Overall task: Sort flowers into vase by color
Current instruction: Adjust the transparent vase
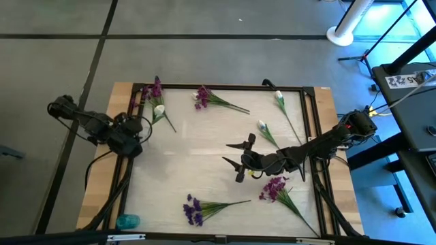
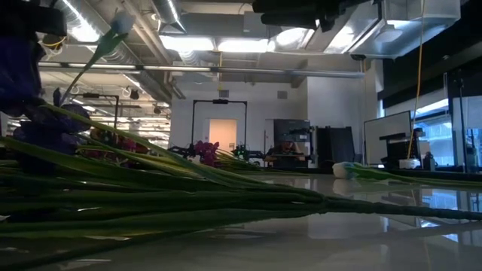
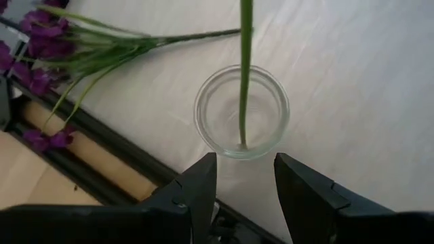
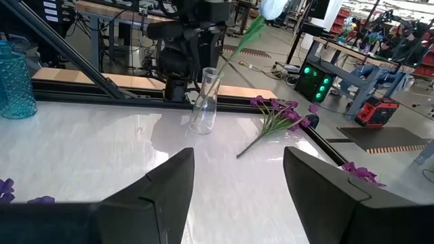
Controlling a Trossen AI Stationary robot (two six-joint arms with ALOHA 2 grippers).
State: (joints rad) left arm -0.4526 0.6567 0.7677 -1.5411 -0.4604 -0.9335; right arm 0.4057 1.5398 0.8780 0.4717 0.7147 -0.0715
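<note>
**White flower standing in a clear vase, both arms over the table**

At the far left of the white table [image 1: 204,146], the left gripper [image 3: 245,193] hangs just above a clear glass vase [image 3: 242,112]. Its fingers [image 3: 196,186] are apart and hold nothing. One green-stemmed white flower [image 4: 271,8] stands in the vase, leaning to one side. Just beside the vase lies a purple flower sprig [image 1: 154,90].

A teal glass vase [image 1: 127,221] stands at the table's near left corner. Further right, another purple sprig [image 1: 203,97] lies near the far edge, and a third purple sprig [image 1: 194,209] lies near the front edge.

Right of centre, the right gripper [image 1: 238,158] hangs well above the table, its fingers [image 4: 325,190] spread wide and empty. Two white flowers [image 1: 280,99] lie beyond it toward the far right, and a magenta sprig [image 1: 274,187] lies just beside it toward the front.
</note>
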